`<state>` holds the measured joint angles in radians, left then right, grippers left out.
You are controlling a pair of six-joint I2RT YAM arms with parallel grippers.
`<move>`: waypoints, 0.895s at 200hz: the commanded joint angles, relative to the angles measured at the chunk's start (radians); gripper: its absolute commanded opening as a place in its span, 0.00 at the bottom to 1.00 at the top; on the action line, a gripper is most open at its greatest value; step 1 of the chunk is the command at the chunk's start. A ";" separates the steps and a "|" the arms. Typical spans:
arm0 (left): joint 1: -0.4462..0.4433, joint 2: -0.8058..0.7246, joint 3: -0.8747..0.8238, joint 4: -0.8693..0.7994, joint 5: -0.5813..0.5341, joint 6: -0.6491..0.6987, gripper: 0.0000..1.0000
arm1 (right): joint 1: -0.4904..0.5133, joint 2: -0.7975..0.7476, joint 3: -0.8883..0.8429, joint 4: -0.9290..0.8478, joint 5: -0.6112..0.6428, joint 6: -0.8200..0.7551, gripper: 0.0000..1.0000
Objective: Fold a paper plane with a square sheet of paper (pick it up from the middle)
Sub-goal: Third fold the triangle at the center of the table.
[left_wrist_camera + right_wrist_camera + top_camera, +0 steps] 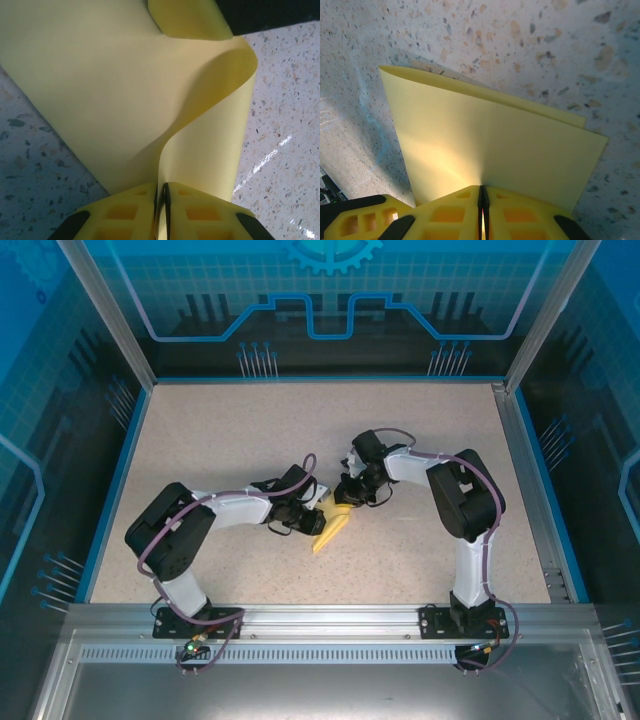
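**A:** Where is the thin yellow paper sheet (332, 530) relative to the claws?

**B:** In the top view it sits near the middle of the speckled beige table (250, 430), held between the two arms. The left gripper (313, 520) meets it from the left and the right gripper (348, 502) from the upper right. A narrow yellow strip slants down towards the near edge, below both claws.

**A:** How far open is the left claw?

**B:** It is pinched tight. In the left wrist view its yellow moulded fingers (125, 210) are pressed together, with one edge of the paper caught in the thin slit between them. From there the paper rises, bows into a soft S-curve and spreads wide across the view. The top corner curls over.

**A:** And the right one?

**B:** It is also clamped on the paper. In the right wrist view its fingers (520, 210) are closed on the near edge of the sheet. The sheet is doubled over here. Two layers show, with the lower one peeking out along the far side, and it lies close to the tabletop.

**A:** Is anything else around or in the way?

**B:** A dark shape (270, 15) sits at the top right of the left wrist view, touching the curled corner. I cannot tell what it is. A silver aluminium rail (320, 618) runs along the near edge, and blue-lit panels (330, 300) wall the table.
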<state>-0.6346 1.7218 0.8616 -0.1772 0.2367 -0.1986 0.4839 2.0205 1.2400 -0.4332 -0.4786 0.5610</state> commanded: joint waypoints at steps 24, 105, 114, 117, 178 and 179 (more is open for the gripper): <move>0.009 0.018 -0.008 -0.002 -0.002 0.023 0.16 | 0.010 -0.002 -0.001 -0.011 0.009 0.023 0.13; 0.008 0.017 -0.021 0.005 -0.006 0.014 0.16 | -0.037 -0.222 -0.107 0.045 0.054 0.072 0.14; 0.009 0.015 -0.024 0.005 -0.009 0.015 0.16 | -0.046 -0.261 -0.147 0.072 0.052 0.085 0.13; 0.010 0.014 -0.024 0.005 -0.010 0.015 0.16 | -0.047 -0.274 -0.161 0.083 0.048 0.091 0.13; 0.008 0.010 -0.019 -0.004 -0.018 0.017 0.16 | 0.034 -0.367 -0.449 0.445 -0.083 0.276 0.04; 0.009 0.010 -0.019 -0.004 -0.018 0.016 0.15 | 0.036 -0.368 -0.450 0.450 -0.083 0.279 0.04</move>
<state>-0.6338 1.7218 0.8612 -0.1741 0.2367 -0.1993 0.4824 1.6539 0.8730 -0.1539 -0.4995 0.7383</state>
